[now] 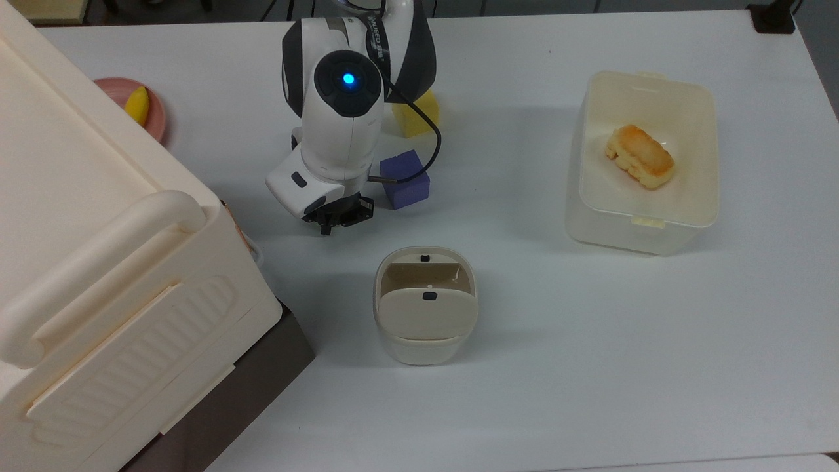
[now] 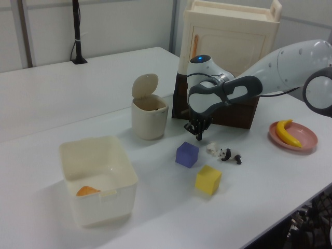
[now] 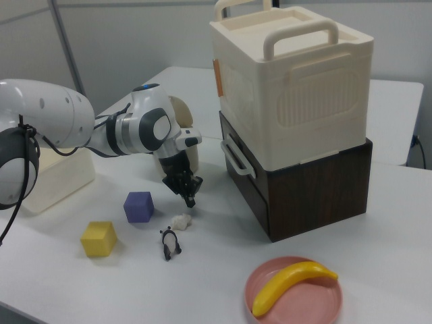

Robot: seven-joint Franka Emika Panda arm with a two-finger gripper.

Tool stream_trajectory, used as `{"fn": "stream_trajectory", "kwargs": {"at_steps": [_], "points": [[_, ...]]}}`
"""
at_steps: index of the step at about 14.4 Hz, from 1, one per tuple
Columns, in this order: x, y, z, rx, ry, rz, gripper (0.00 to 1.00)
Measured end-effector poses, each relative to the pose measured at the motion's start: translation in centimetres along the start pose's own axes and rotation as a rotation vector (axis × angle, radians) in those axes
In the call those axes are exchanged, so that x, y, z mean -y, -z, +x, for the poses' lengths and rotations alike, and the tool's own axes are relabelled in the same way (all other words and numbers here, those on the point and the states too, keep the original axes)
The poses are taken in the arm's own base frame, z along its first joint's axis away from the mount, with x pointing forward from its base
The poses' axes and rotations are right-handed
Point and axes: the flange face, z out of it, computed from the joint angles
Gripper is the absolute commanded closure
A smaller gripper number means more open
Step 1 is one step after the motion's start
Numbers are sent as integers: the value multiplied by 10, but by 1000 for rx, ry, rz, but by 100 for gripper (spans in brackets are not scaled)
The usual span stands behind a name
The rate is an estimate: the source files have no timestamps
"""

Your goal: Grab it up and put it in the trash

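Tissue wad (image 3: 181,220) lies loose on the table (image 3: 223,270) in the right view's lower centre, just beside the panda figurine (image 3: 169,243). The hand (image 3: 188,197) hangs just above and to its right, fingers pinched together on nothing. Reaching the wad calls for reopening, then dropping down-left in the right view.
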Motion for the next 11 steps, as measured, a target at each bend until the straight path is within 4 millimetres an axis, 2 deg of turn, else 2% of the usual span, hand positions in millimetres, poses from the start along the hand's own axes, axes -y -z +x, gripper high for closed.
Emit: {"fn": "stream_trajectory", "kwargs": {"at_steps": [4,8,11], "points": [[4,6,1,-10,-14,2,0],[40,25,-1,-25,10,15,0],[52,38,-5,-28,14,13,0]]}}
